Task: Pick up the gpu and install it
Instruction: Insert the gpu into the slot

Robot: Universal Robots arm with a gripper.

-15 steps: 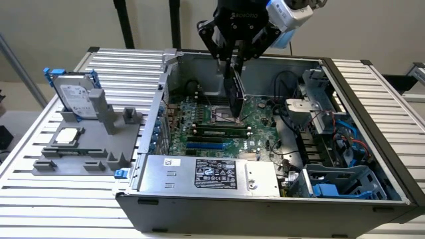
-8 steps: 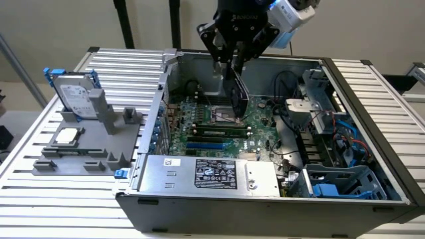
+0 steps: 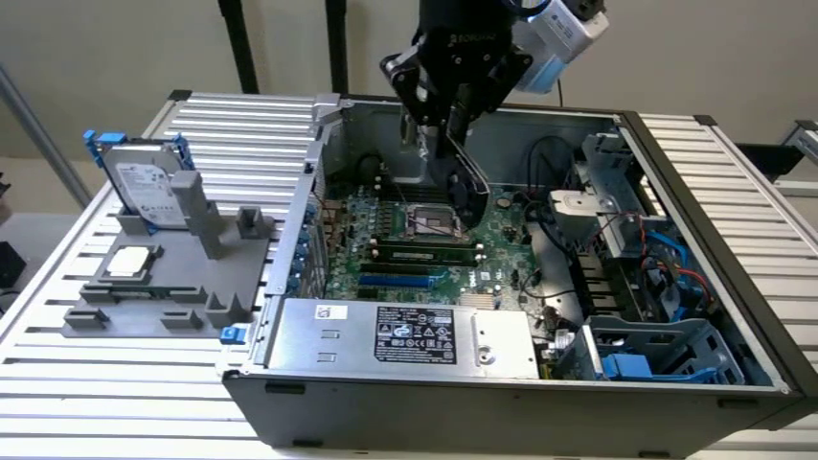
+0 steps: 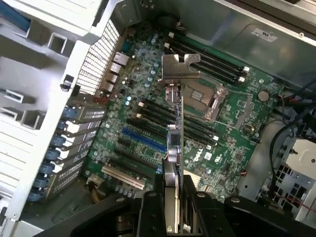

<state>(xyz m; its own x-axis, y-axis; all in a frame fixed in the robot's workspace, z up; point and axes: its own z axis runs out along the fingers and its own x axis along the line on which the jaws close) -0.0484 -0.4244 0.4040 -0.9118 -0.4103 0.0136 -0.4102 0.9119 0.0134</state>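
Note:
My gripper [image 3: 442, 125] hangs over the open computer case [image 3: 511, 402], shut on the gpu [image 3: 463, 182]. The card is held on edge, thin and dark, hanging down above the motherboard [image 3: 422, 249] near the CPU socket. In the wrist view the gpu [image 4: 174, 143] runs away from the gripper [image 4: 173, 197], edge on, with its silver metal bracket [image 4: 180, 66] at the far end. It floats above the black slots and the blue slot [image 4: 143, 140] of the motherboard [image 4: 232, 148], apart from them.
On the exterior view's left, a grey fixture [image 3: 167, 287] holds a silver hard drive with blue rails [image 3: 144, 182] and a square CPU chip [image 3: 132, 261]. Inside the case are the power supply [image 3: 409, 335], cables [image 3: 639, 259] and a blue drive cage [image 3: 652, 355].

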